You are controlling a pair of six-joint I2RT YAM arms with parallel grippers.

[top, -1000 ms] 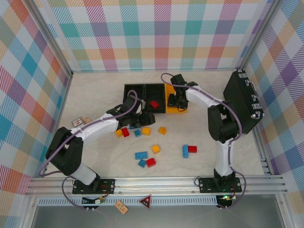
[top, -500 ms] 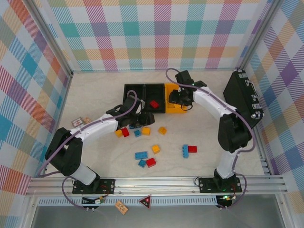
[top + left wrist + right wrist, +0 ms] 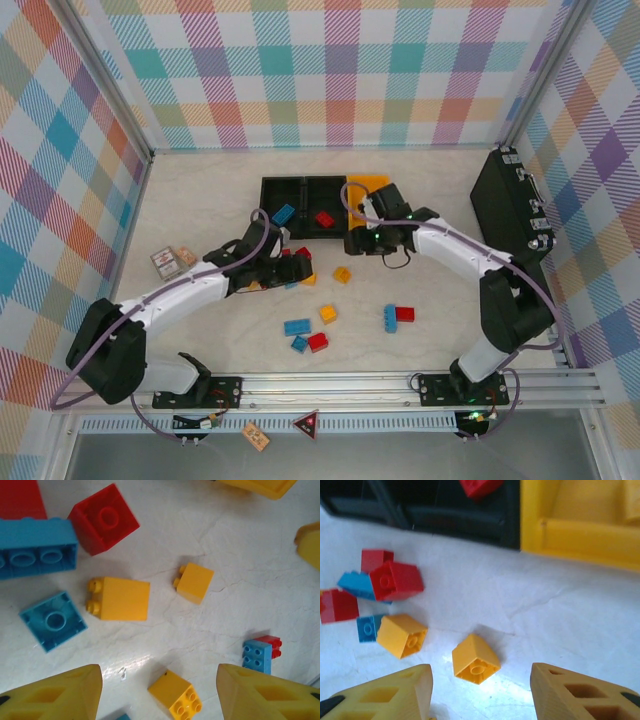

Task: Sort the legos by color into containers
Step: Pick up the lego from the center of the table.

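Left gripper (image 3: 158, 676) released, empty, hovers above mixed legos (image 3: 119, 598) loose on the surface (image 3: 200, 190), probably choosing one. Containers (image 3: 265, 205) beyond hold one blue and one red brick. Right gripper (image 3: 481, 675) spread, empty, hovers above a yellow-orange brick (image 3: 475, 659) just short of the yellow bin (image 3: 580, 535).

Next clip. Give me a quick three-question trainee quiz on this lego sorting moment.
1. What colour is the lego in the middle black bin? A red, B blue, C yellow.
2. True or false: the right fingers are shut on a lego.
3. Fill in: the left black bin holds one ____ lego.
Key: 1 A. 2 false, they stand open over a loose yellow lego. 3 blue.
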